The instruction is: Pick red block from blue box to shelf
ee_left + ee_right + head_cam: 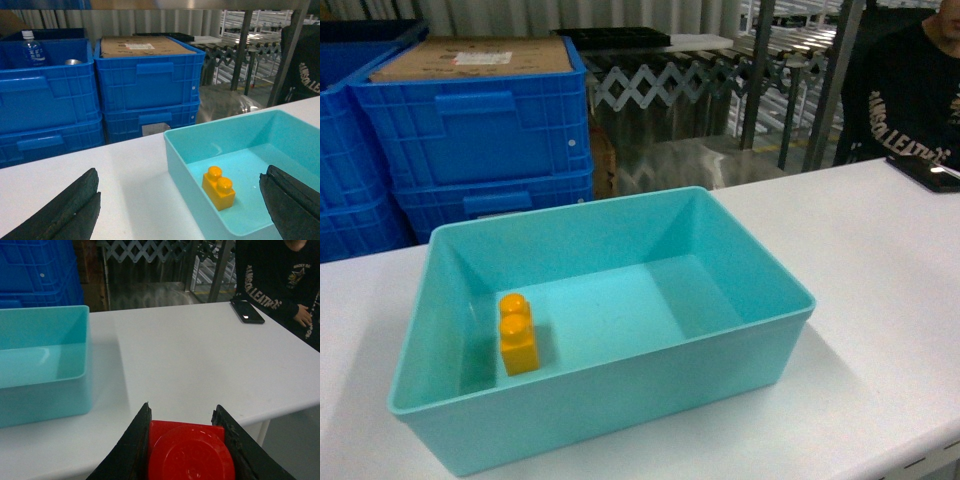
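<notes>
In the right wrist view my right gripper is shut on the red block, held above the white table's near edge, to the right of the blue box. The pale turquoise blue box sits in the middle of the table. My left gripper stands open high over the table, astride the box's left wall, with nothing between its fingers. Neither gripper shows in the head view. The metal shelf stands behind the table.
A yellow-orange two-stud brick lies inside the box by its left wall. Dark blue ribbed crates are stacked behind the table on the left. A person in black sits at the right, with a phone on the table.
</notes>
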Controlling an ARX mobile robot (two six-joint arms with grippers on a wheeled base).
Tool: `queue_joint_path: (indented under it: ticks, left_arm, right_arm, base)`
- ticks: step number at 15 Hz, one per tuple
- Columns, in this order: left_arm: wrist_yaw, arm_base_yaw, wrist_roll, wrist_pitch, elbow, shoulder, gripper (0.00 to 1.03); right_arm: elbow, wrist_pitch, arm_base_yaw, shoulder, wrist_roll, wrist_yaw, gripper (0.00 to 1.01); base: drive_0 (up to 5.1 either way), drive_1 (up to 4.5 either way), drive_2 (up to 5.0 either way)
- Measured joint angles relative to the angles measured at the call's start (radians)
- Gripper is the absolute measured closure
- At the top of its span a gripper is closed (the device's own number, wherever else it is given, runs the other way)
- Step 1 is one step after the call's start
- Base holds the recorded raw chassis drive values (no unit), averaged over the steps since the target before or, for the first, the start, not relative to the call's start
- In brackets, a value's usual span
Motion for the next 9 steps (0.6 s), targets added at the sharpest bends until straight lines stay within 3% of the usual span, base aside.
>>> queue_joint_path:
  ticks: [5, 9]
  left_arm:
    - [0.0, 0.0, 0.0, 0.0, 0.0, 0.0, 0.05]
    - [0.0, 0.0, 0.0, 0.0, 0.0, 0.0, 0.05]
  right_arm:
    - [0.0, 0.0, 0.0, 0.0, 0.0, 0.0, 0.72]
    - [0.0, 0.0, 0.0, 0.0, 0.0, 0.0, 0.72]
  base:
    - [0.0, 0.0, 0.0]
    - [-1.6, -1.58, -1.6]
